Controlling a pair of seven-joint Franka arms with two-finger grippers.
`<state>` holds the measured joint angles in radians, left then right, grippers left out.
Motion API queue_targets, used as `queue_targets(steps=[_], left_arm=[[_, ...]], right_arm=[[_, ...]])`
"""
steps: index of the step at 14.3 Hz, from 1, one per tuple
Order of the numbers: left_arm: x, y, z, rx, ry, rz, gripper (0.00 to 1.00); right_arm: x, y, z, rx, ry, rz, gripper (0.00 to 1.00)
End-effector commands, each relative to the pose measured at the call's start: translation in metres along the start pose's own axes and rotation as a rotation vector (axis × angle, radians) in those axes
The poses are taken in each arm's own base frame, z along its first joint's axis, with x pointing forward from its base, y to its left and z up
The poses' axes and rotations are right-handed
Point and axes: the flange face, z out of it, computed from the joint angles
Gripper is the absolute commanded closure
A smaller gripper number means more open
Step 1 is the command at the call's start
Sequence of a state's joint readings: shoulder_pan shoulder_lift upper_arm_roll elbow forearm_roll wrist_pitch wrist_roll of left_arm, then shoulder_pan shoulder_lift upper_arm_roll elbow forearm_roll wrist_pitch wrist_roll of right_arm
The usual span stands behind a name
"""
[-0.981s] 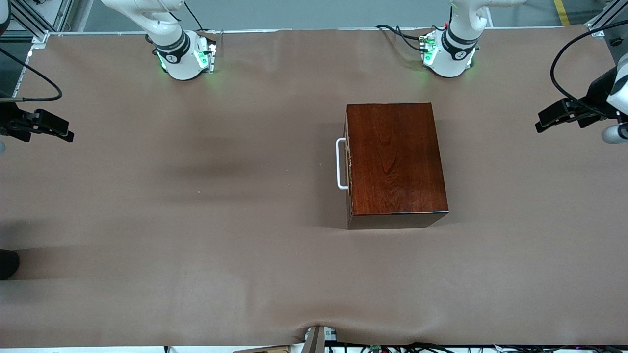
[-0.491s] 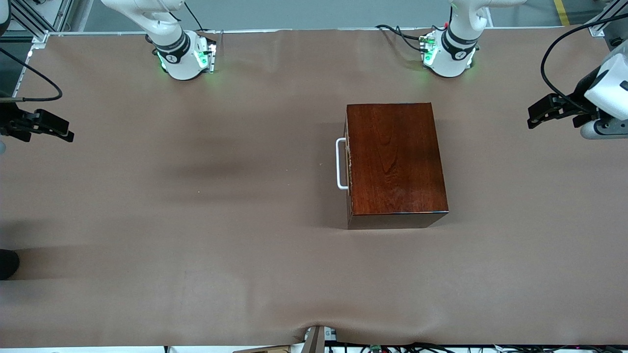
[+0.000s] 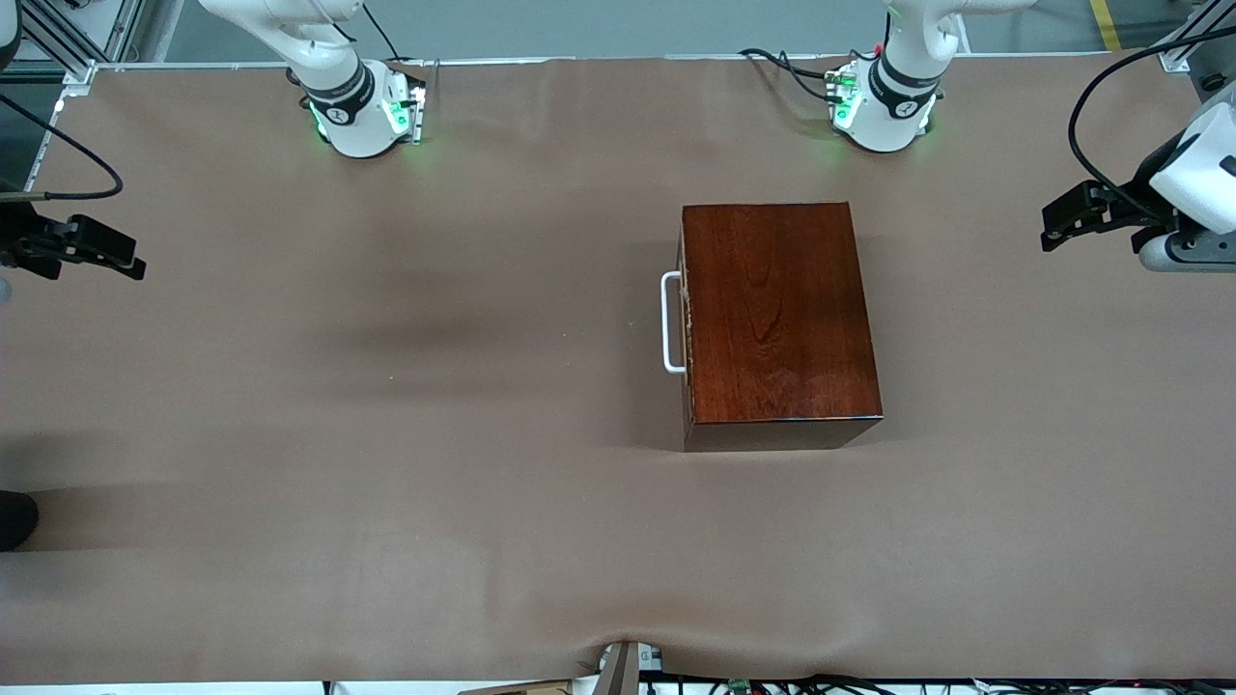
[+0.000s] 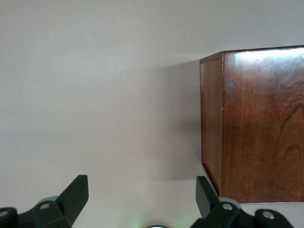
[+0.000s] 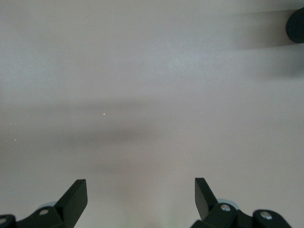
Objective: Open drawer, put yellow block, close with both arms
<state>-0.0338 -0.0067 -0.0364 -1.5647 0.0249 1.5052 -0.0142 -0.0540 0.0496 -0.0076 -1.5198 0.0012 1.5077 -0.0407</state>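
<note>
The drawer is sitting shut in its glossy reddish-brown wooden box, right of centre in the front view, white bar handle facing the right arm's end of the table. The left gripper is hovering open at the right edge, well apart from the box. The right gripper is waiting open at the left edge over the smooth brown table.

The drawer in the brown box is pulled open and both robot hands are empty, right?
Not quite. The drawer is shut: in the front view its white handle sits close against the wooden box. The rest holds: the left gripper and right gripper are both open and empty.
</note>
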Motion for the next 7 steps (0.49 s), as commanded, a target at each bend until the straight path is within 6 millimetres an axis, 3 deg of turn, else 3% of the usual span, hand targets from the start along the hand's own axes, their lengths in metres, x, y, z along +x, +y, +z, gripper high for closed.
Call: queue_targets(steps=[1, 7], left_arm=[[-0.0075, -0.0011, -0.0111, 0.011, 0.016, 0.022, 0.00], [-0.0024, -0.0038, -0.0094, -0.004, 0.019, 0.007, 0.00]], right_arm=[[-0.0090, 0.0015, -0.0057, -0.001, 0.008, -0.001, 0.00], [-0.0088, 0.0007, -0.0059, -0.001, 0.009, -0.002, 0.00]])
